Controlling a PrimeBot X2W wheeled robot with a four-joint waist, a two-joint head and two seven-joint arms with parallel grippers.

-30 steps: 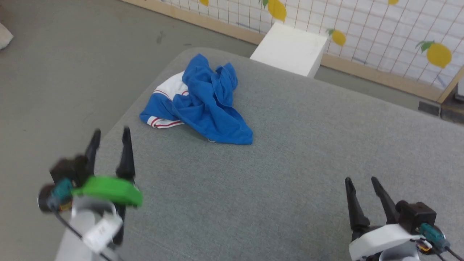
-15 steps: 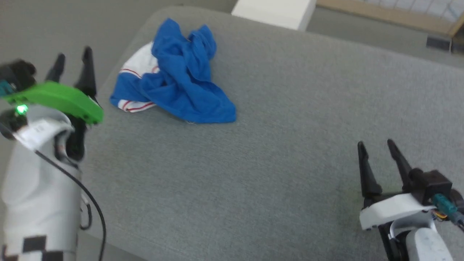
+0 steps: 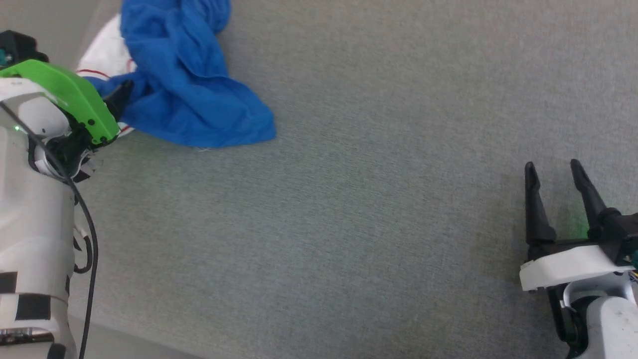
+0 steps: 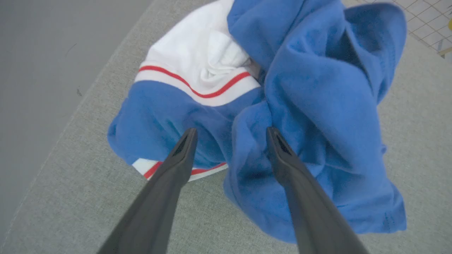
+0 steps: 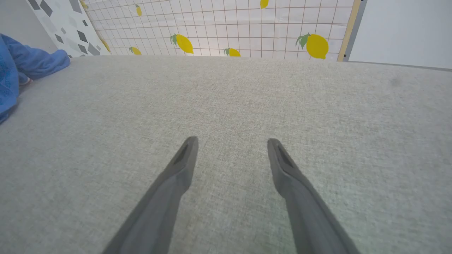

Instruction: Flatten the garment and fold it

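Note:
The garment (image 3: pixel 184 94) lies crumpled near the far left corner of the grey table: bright blue cloth with a white part and red-striped trim (image 4: pixel 197 84). My left gripper (image 4: pixel 231 131) hangs open just over its near side, fingertips spread above the blue folds and nothing between them. In the head view its green wrist bracket (image 3: pixel 65 94) hides most of the fingers, with one dark fingertip (image 3: pixel 124 92) reaching the cloth. My right gripper (image 3: pixel 553 167) stands open at the lower right, far from the garment, over bare table (image 5: pixel 232 140). A blue edge of the garment (image 5: pixel 14 70) shows at that view's left.
The grey fabric-covered table (image 3: pixel 374 209) stretches wide between the two arms. Its left edge runs close beside the garment, with grey floor (image 4: pixel 46 53) beyond. A lemon-print grid panel (image 5: pixel 229 31) stands past the far edge.
The head camera has tilted down, so the whole picture has shifted. My left gripper has advanced to the garment's near side, still open. The right gripper has moved lower and a little sideways.

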